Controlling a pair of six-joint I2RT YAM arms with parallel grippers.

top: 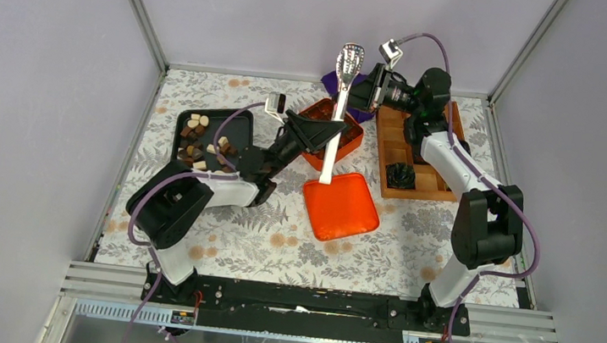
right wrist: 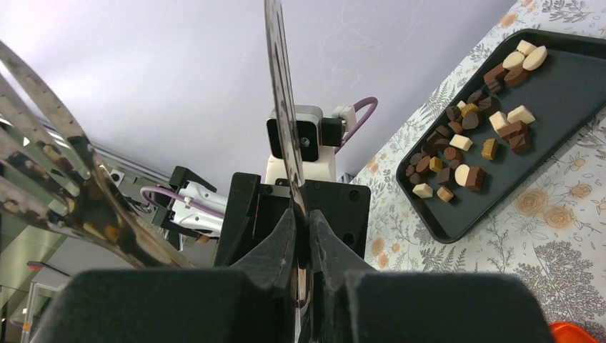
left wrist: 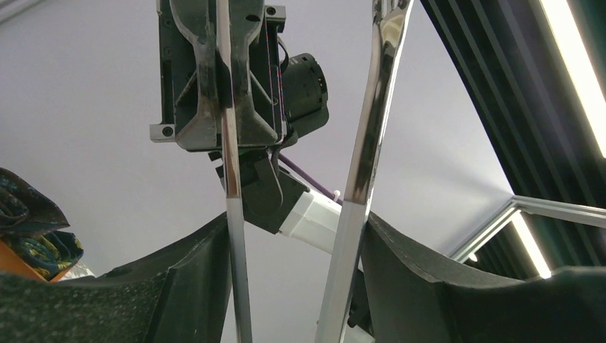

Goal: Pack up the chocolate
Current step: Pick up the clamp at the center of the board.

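Note:
The chocolate (top: pixel 201 139), several small dark brown, light brown and cream pieces, lies in a black tray (top: pixel 241 127) at the left; it also shows in the right wrist view (right wrist: pixel 464 143). A pair of metal tongs (top: pixel 342 99) with white handles stands tilted over the middle. My left gripper (top: pixel 334 130) spans both tong arms (left wrist: pixel 361 157), one against each finger (left wrist: pixel 429 279). My right gripper (top: pixel 370 91) is shut on one thin tong arm (right wrist: pixel 282 107) higher up, near the slotted head (right wrist: pixel 57 164).
An orange container (top: pixel 352 143) sits under the tongs, its orange lid (top: pixel 341 205) in front. A wooden compartment box (top: pixel 421 154) at the right holds a dark crinkled cup (top: pixel 402 176). A purple thing (top: pixel 332 81) lies at the back.

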